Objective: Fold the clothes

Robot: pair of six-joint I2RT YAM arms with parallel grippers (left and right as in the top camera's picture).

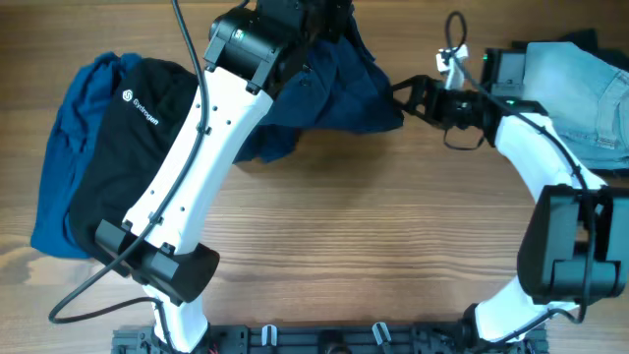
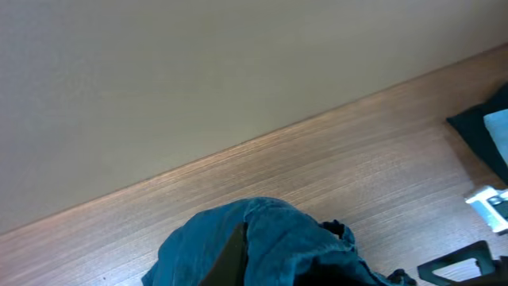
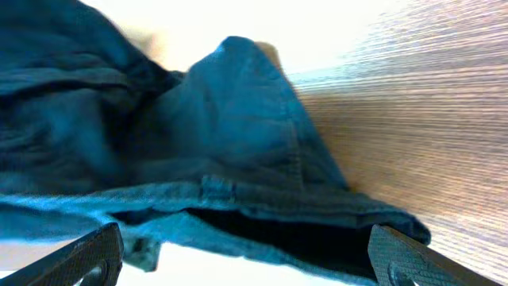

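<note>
The dark navy shorts hang bunched at the back centre of the table, lifted at the top. My left gripper is shut on their upper part; in the left wrist view the fabric drapes over the jaws and partly hides them. My right gripper is open at the shorts' right edge. In the right wrist view its two fingers stand wide apart on either side of a fabric edge, not closed on it. A black top with a white logo lies on a royal-blue garment at the left.
Pale blue denim lies at the back right behind the right arm. The wooden table shows bare between the arms. A wall runs along the table's far edge.
</note>
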